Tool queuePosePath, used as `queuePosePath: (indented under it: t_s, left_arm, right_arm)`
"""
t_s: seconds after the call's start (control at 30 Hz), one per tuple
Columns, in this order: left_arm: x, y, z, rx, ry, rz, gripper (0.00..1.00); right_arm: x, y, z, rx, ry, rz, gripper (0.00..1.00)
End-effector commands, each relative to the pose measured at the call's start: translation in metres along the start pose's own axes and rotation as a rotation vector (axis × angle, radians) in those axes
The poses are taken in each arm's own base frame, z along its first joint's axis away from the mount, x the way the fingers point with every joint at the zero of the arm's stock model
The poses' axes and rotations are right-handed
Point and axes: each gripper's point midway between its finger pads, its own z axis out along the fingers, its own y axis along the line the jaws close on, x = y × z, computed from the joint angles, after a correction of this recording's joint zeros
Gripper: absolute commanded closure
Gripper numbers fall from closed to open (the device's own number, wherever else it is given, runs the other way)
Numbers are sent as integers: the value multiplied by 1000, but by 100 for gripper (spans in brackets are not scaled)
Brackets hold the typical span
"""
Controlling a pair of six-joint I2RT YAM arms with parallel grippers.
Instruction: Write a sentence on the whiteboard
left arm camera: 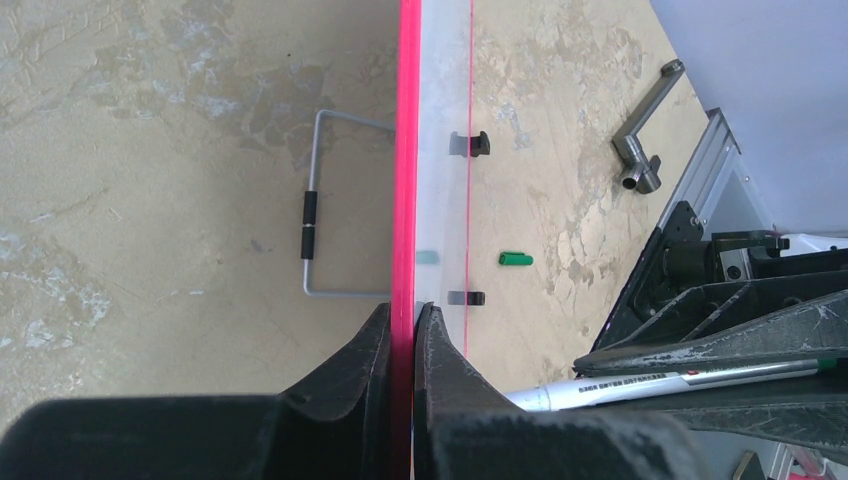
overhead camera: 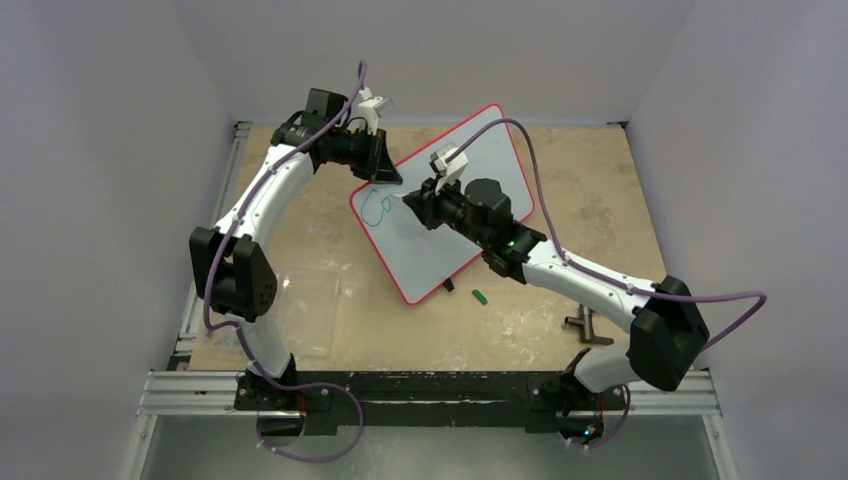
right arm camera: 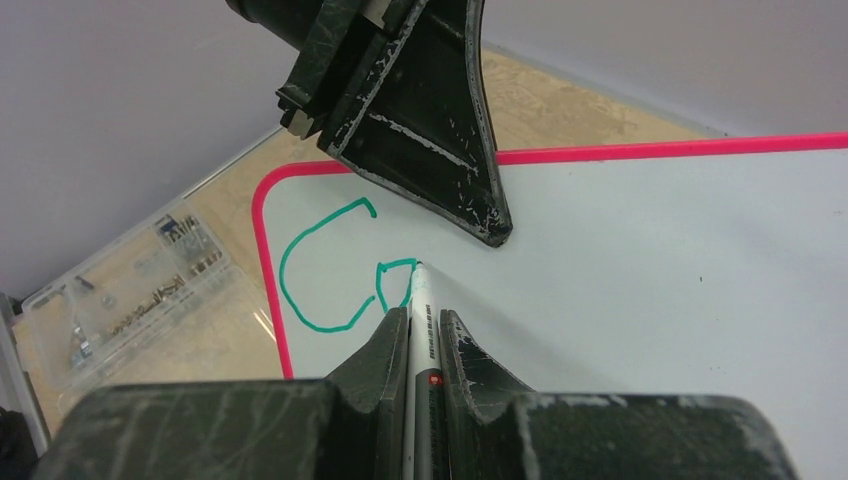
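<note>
A tan, scuffed table (overhead camera: 600, 200) stands between plain pale walls (overhead camera: 120, 150) on three sides. At its centre you see the whiteboard (overhead camera: 425, 255), turned diagonally and tilted up off the surface, with a red-pink rim all round. The sentence (right arm camera: 320, 270) is only begun: a teal "C" and part of a second letter sit just inside the rim, at the corner nearest the left gripper (left arm camera: 403, 325). The rest of the white face is bare.

That gripper's jaws are pressed onto the rim, pinching the board's edge. The right gripper (right arm camera: 425, 318) has its jaws closed on a marker (right arm camera: 420, 288), whose tip touches the board at the second letter, near the other gripper's finger.

Around the board you find:
- a green cap (overhead camera: 479, 295) on the table just off the near edge;
- a clear plastic box (right arm camera: 130, 290) of small parts to the left;
- a metal crank (overhead camera: 585, 328) near the right arm's base;
- a wire frame (left arm camera: 312, 215) behind the board.

The left arm arches high from its base and bends across to the board's far edge. The right arm reaches in low from the right, across the board's face.
</note>
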Motion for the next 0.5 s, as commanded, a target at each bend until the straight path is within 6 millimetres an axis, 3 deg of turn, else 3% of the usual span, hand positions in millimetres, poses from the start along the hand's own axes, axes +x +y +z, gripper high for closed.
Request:
queuePosePath:
  t_s: [0.0, 0.47]
  left_arm:
    - [12, 33, -4, -192, 45, 101, 100]
    - [11, 30, -5, -192, 43, 110, 100]
  right_arm:
    - [-31, 0, 3, 12, -78, -12, 100]
    - [-16, -8, 15, 39, -41, -12, 100]
